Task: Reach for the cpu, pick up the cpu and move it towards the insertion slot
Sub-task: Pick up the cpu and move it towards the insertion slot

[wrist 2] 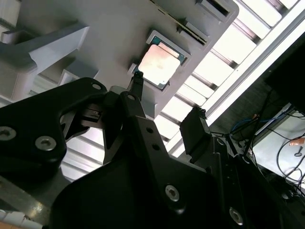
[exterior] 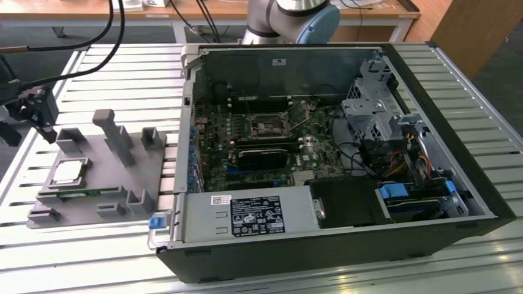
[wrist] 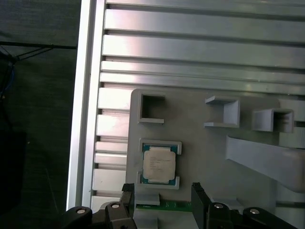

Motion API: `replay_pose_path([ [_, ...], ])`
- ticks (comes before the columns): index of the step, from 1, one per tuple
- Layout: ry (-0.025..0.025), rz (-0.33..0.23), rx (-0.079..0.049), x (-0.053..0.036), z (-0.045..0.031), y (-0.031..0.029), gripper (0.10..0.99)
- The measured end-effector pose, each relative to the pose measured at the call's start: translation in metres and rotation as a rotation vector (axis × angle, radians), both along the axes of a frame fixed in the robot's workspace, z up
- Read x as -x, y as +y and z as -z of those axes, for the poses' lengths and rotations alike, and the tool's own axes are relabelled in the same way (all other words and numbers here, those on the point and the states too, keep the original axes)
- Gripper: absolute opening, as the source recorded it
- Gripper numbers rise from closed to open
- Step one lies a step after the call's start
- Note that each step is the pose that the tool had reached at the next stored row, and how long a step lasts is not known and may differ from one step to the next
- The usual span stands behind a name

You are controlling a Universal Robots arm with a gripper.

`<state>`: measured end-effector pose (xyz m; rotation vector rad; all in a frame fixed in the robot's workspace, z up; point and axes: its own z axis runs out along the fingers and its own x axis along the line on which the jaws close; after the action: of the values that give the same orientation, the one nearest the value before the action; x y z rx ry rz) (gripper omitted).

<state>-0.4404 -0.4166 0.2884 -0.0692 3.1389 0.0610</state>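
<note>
gripper (wrist: 162,193) fingers spread and empty over the grey fixture (wrist: 205,148), cpu (wrist: 158,163) lying flat in its pocket (wrist: 159,143) on that fixture, close by; we'd worry a skewed descent catches the pocket walls and tilts or scrapes the chip.

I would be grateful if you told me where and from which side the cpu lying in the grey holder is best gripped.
Probably take the cpu by the two opposite edges that the grey holder leaves free, coming straight down from above: it lies flat, metal top up, and the holder's raised brackets hug its other two edges.
</note>
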Motion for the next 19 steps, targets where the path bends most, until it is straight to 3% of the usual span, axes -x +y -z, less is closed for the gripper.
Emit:
replay_pose_path([
  [19,0.0001,0.0,0.0,0.0,0.0097,-0.0002,0.588],
])
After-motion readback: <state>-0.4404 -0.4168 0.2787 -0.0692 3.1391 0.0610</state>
